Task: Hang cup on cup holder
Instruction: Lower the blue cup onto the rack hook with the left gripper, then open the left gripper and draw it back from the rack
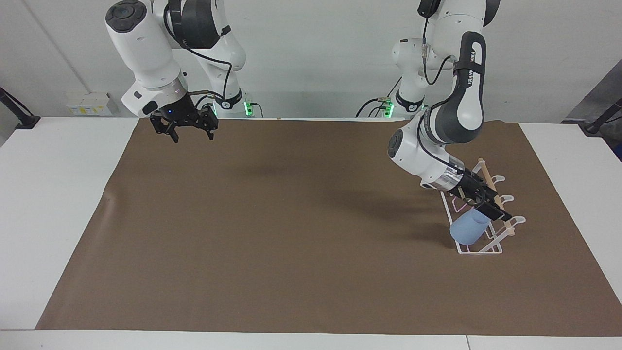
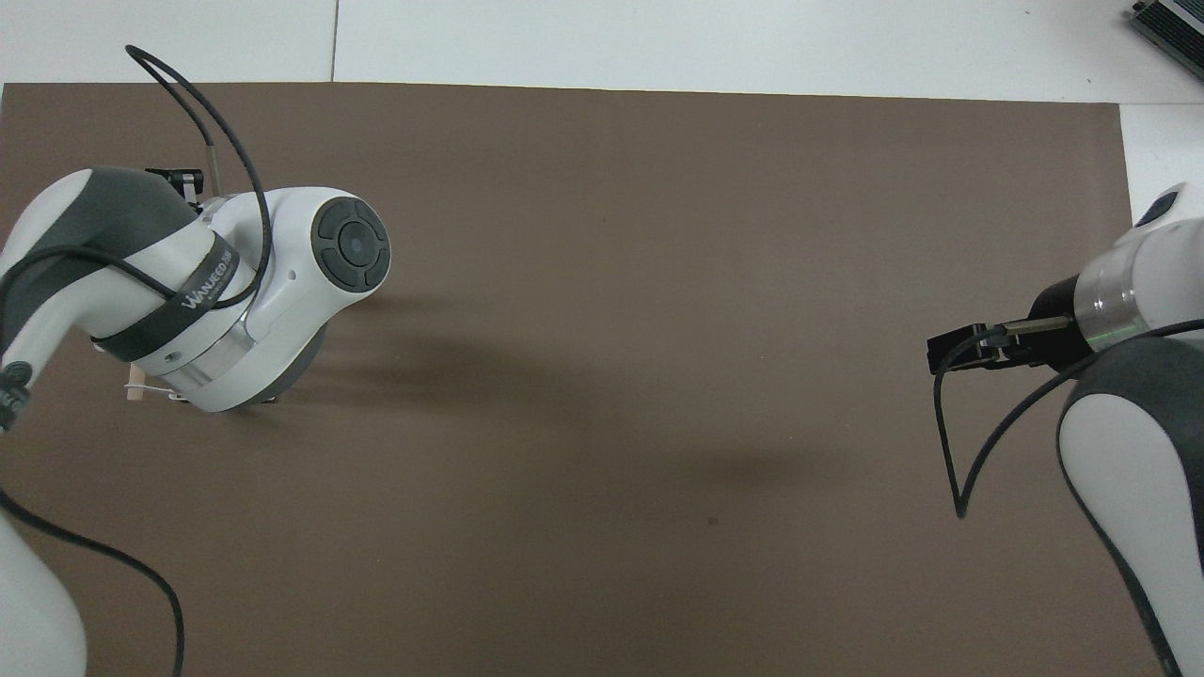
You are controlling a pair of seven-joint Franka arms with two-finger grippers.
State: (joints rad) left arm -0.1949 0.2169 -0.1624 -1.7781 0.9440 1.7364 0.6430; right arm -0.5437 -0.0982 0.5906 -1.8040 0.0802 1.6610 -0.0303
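pale-blue cup (image 1: 468,230) on white cup holder (image 1: 478,249) — left gripper (image 1: 492,209) fingers open, empty — right gripper (image 1: 192,135) likewise

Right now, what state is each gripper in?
Left gripper: open, over the cup holder, just above the cup, not holding it.
Right gripper: open, empty, waiting.

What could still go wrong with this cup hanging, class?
1. The small light-blue plastic cup sits tilted at the end of the white wire cup holder; it may slide off.
2. The open left gripper is close above the cup; pulling away could knock it.
The right gripper waits.
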